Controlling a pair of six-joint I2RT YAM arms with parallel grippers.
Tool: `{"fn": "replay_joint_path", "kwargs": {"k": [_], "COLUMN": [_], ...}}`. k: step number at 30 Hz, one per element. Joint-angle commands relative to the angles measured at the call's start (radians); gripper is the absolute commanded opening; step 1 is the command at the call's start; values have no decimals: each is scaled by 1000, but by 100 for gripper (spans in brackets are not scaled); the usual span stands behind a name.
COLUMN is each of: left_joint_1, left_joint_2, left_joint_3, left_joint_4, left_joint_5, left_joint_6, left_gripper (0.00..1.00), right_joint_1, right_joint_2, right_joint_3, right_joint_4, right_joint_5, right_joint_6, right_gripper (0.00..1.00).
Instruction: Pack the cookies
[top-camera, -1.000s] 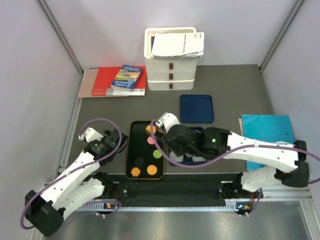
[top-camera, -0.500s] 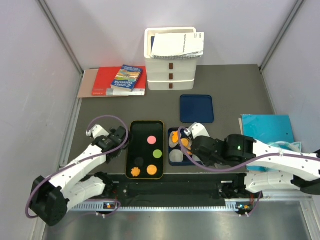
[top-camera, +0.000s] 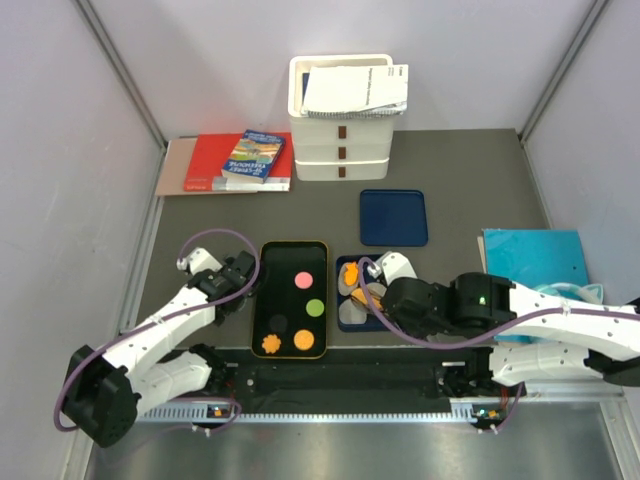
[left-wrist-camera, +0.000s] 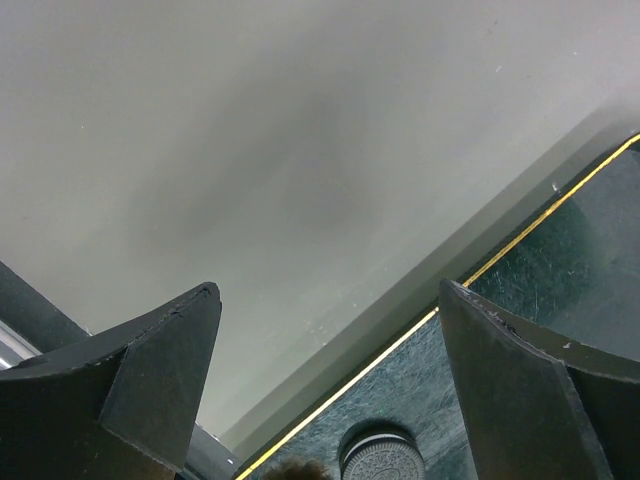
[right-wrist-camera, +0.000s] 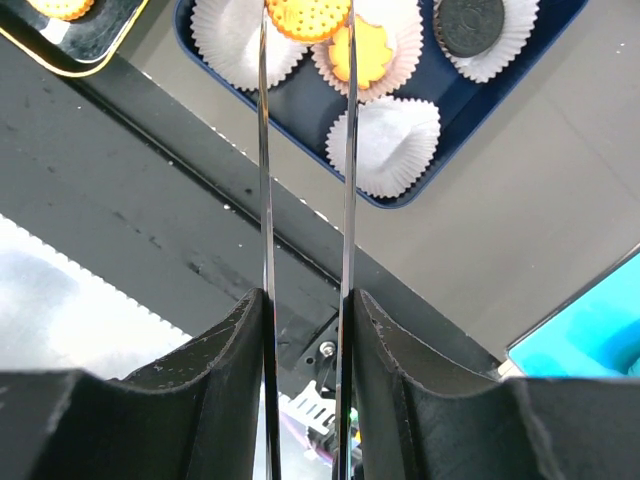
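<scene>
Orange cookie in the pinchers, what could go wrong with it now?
The right gripper pinches the round orange cookie only by its edges between thin fingers, so it might slip or tip. It hangs next to the paper cup that already holds a flower-edged cookie, so it could land there instead of in the empty cup.

Both arms are rounded white shells joined by black housings. On the left arm (top-camera: 160, 330), a purple cable (top-camera: 208, 234) loops off the wrist towards 12 o'clock. The right arm (top-camera: 560, 315) has a matching purple lead (top-camera: 366, 300) around its black wrist, and a small green light (top-camera: 481, 297) on the black block behind it. The left claw (left-wrist-camera: 325, 288) has two dark, matt, wedge-shaped fingers (left-wrist-camera: 160, 380). The right claw (right-wrist-camera: 305, 30) has two thin, glossy blades (right-wrist-camera: 264, 200) rising from dark moulded roots at 6 o'clock.
</scene>
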Motion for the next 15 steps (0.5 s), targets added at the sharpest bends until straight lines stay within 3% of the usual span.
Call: {"fn": "replay_joint_path", "kwargs": {"k": [1, 15], "left_joint_1": [-3, -3], "left_joint_2": [-15, -18], "left_joint_3": [-1, -5], "left_joint_4": [23, 29], "left_joint_5": [-1, 12], "left_joint_6": [16, 32], "left_gripper": [94, 94], "right_joint_1": [28, 47], "right_joint_2": [0, 47], "right_joint_3": [27, 25], "right_joint_4": [42, 66], "right_joint_5": [-13, -42], "right_joint_6": [21, 7], "right_gripper": [27, 31]}}
